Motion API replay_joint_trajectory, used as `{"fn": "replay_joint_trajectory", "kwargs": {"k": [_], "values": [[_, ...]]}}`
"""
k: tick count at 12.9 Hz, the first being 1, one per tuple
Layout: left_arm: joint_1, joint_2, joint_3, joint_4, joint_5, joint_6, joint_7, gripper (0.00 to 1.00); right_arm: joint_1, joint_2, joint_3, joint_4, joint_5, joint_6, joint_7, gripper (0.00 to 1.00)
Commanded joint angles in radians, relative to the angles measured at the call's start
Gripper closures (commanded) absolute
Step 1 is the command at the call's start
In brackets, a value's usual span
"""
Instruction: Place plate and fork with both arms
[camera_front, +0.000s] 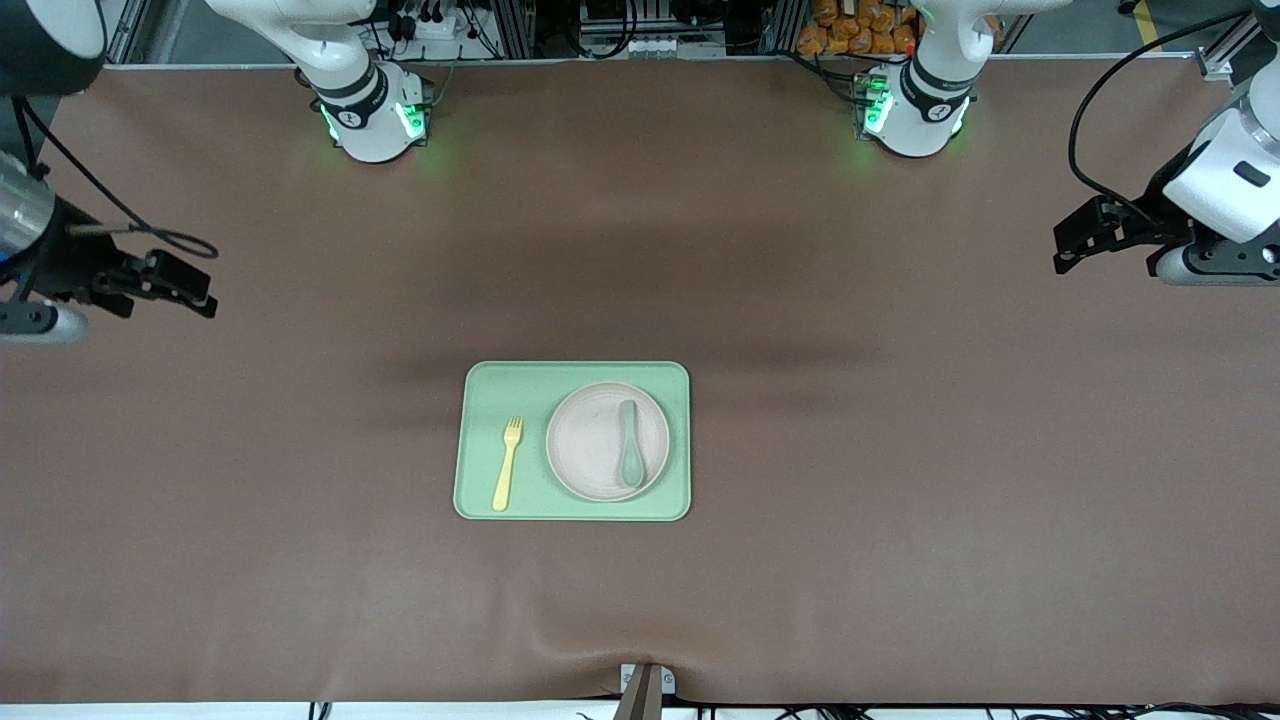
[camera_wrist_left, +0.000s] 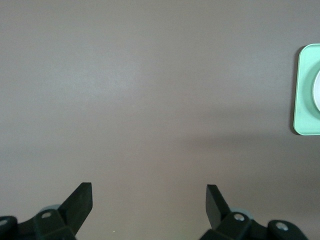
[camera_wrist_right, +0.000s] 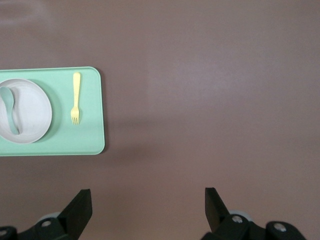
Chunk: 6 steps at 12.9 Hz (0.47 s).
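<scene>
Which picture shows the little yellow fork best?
The front view: the fork lies in plain sight on the green tray, beside the plate. The right wrist view shows it too. The left wrist view misses it, catching only the tray's edge.

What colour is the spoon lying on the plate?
Grey-green. The spoon lies on the beige plate; it shows best in the front view.

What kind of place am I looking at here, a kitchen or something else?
Probably a robotics lab rather than a kitchen: two white arms bolted by a brown-covered table, cables and metal framing along its edge, and only a practice setting, a green tray with a plate, fork and spoon.
</scene>
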Motion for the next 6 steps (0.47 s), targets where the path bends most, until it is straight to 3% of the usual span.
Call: {"fn": "replay_joint_trajectory", "kwargs": {"k": [1,4,6], "values": [[0.003,0.004,-0.003,0.020,-0.005,-0.001,-0.006,0.00,0.009,-0.092,0.007,-0.103,-0.002,0.022,-0.004,0.00],[0.004,0.004,-0.003,0.020,-0.005,-0.001,-0.003,0.00,0.011,-0.081,0.006,-0.093,-0.041,0.018,-0.009,0.00],[0.007,0.003,-0.003,0.020,-0.005,-0.002,0.002,0.00,0.002,-0.025,0.004,-0.007,-0.051,0.009,-0.010,0.00]]}}
